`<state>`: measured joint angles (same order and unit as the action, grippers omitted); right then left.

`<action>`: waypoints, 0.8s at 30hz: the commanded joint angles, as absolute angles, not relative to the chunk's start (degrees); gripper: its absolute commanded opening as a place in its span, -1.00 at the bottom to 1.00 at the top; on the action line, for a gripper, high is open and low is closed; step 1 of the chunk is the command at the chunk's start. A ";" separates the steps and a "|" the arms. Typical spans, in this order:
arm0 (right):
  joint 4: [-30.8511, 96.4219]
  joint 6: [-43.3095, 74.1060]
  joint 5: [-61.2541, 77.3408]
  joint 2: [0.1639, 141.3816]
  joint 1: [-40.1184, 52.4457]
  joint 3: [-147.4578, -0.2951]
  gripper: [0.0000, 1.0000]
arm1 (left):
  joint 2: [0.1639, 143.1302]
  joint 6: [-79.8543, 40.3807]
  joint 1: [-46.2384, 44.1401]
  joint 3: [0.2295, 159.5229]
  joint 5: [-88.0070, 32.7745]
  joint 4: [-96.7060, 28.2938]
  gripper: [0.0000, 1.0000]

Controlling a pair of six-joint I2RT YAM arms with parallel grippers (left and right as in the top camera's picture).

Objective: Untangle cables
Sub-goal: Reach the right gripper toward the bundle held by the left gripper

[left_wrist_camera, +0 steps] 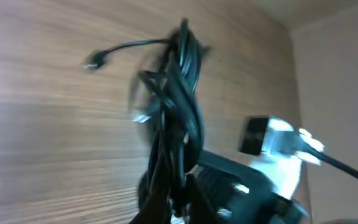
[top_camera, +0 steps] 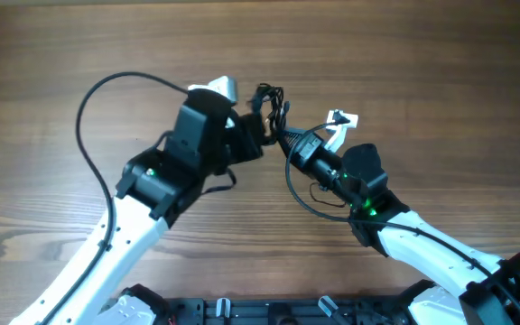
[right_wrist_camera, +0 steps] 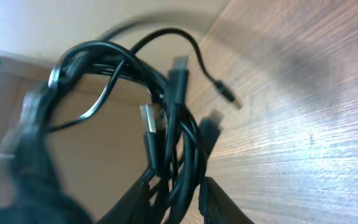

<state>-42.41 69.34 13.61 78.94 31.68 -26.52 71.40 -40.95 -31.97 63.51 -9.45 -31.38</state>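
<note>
The cables (top_camera: 272,101) are a tangled bundle of thin black cords, held up between the two arms over the wooden table. My left gripper (top_camera: 258,122) comes in from the left and is shut on the bundle's lower strands. In the left wrist view the cables (left_wrist_camera: 179,106) rise from the left gripper (left_wrist_camera: 180,193), and one plug tip (left_wrist_camera: 92,61) sticks out to the left. My right gripper (top_camera: 283,135) meets the bundle from the right. In the right wrist view its fingers (right_wrist_camera: 229,202) are part open around the strands of the cables (right_wrist_camera: 166,112), with several plug tips dangling.
A thick black arm cable (top_camera: 88,117) loops out to the left of the left arm. The right arm's own cable (top_camera: 301,194) curves below the grippers. A black base frame (top_camera: 269,311) lines the near table edge. Wooden tabletop (top_camera: 441,63) surrounds the arms.
</note>
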 commanded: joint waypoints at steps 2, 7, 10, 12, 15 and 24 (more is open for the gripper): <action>-43.05 65.52 14.68 79.72 31.81 -27.11 -0.41 | 71.16 -32.99 -39.18 64.36 -12.51 -27.46 -0.92; -41.80 55.72 21.30 78.46 27.03 -27.11 0.30 | 68.99 -23.94 -32.60 64.36 -12.34 -30.52 -0.92; -33.12 48.90 29.63 76.25 20.60 -27.11 0.65 | 67.05 -20.62 -23.92 64.36 -13.37 -32.77 -0.92; -32.21 35.14 46.00 75.09 16.14 -27.09 0.80 | 67.64 -11.22 -18.94 64.36 -24.91 -34.54 -0.92; -33.08 29.85 63.07 74.67 9.85 -27.11 0.88 | 70.87 7.57 -17.08 64.36 -40.27 -41.45 -0.92; -37.63 25.39 65.23 74.67 9.15 -27.09 0.70 | 79.35 15.29 -17.15 64.36 -57.36 -44.82 -0.92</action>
